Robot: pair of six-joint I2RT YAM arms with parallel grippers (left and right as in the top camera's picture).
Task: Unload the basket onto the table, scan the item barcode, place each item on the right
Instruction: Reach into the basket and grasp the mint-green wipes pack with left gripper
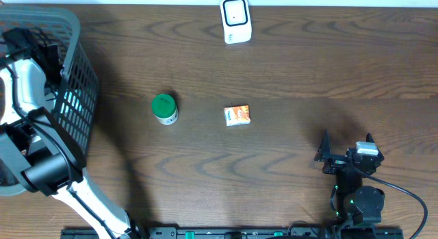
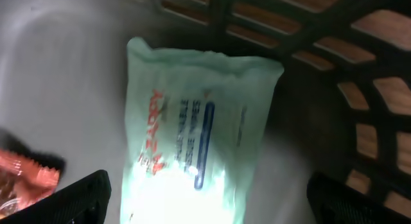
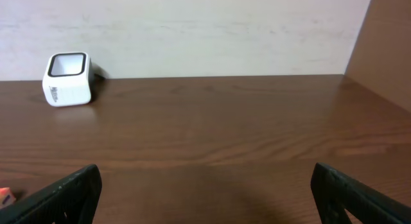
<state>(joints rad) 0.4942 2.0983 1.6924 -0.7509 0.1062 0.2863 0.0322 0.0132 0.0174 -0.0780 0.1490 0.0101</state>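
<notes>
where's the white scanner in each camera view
Overhead: white scanner at the top edge, just right of centre.
Left wrist: not in it.
Right wrist: far left, near the table's back edge.
Shared landmark, overhead and right wrist: the wooden table.

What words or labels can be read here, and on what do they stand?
Nothing can be quoted with confidence.
Pale green packet in the basket: red and blue print, too blurred.
White scanner: dark mark on its side, too small.
Orange box: print too small.
Green-lidded jar: none seen.
</notes>
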